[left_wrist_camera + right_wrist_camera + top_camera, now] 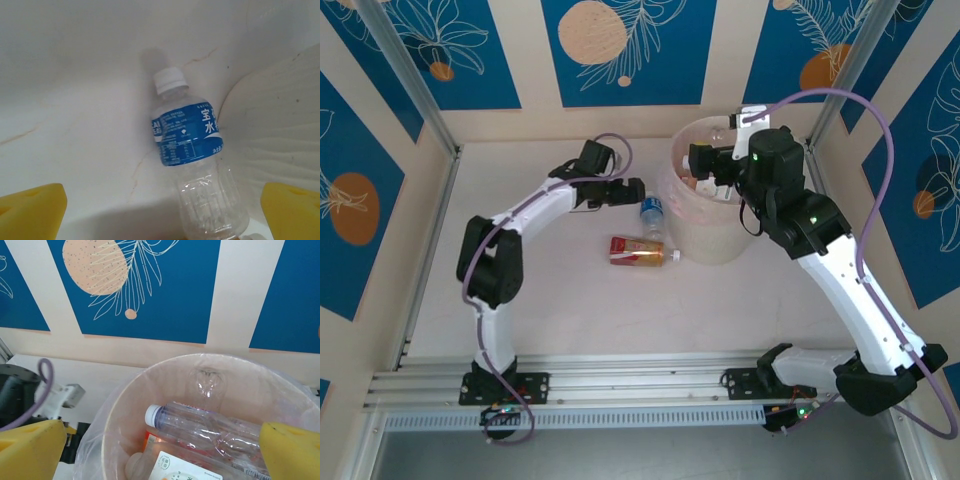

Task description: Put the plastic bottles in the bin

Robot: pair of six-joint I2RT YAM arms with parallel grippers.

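Clear ribbed bottle — smooth, round cream bin.

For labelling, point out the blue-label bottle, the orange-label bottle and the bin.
blue-label bottle (pixel 187 135): left wrist view, its label.
orange-label bottle (pixel 638 251): top external view, its middle.
bin (pixel 708 246): top external view, near outer wall.
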